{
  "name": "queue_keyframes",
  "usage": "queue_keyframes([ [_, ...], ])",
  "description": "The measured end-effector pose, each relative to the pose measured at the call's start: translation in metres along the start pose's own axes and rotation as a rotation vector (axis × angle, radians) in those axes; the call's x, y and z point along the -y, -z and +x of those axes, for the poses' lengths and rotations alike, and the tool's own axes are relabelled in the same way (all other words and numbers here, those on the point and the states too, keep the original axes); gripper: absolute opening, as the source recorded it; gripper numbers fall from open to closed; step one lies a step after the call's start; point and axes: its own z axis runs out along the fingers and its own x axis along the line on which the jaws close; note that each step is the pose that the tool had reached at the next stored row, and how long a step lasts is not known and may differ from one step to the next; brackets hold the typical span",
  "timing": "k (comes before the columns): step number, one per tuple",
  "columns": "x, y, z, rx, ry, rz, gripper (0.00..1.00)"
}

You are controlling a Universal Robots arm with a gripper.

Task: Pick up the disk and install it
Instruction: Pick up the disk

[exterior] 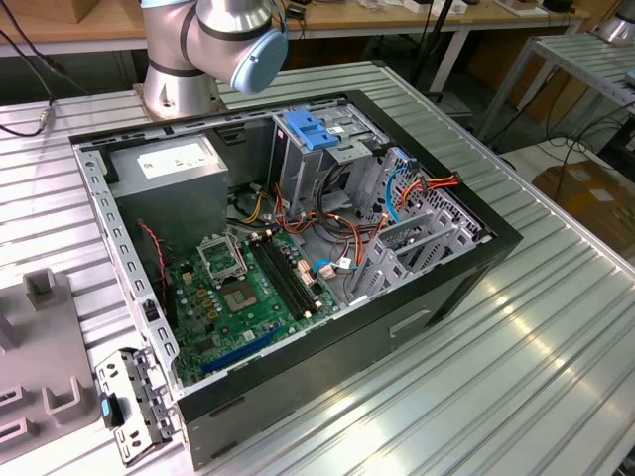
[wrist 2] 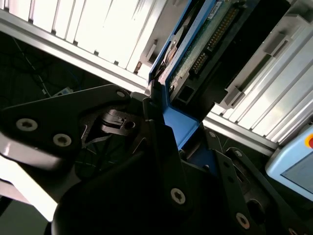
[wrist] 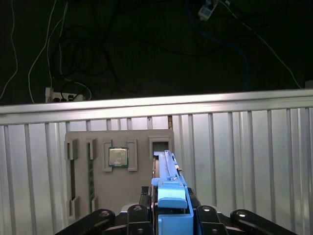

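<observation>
One camera off the arm (exterior: 203, 50), two riding it.
The exterior view looks down at a slant, fairly near, onto the open computer case (exterior: 327, 362) on the counter (exterior: 541, 382). The first wrist view faces over the hand (wrist: 172, 218) and its clamped disk (wrist: 171, 193) towards the grey tray (wrist: 122, 188), also at the exterior view's left edge. The second wrist view sits tight against the same hand and disk.

arm (exterior: 220, 22): silver housings, pale-blue joint cap (exterior: 260, 58) | claw (wrist: 171, 215): matte black links, silver screws (wrist 2: 177, 196)
</observation>
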Motion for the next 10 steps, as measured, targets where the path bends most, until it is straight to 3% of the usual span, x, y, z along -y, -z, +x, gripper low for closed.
queue_keyframes([
  [10,0.0001,0.0078,-0.0001,0.0001,0.000,0.0000,0.37],
])
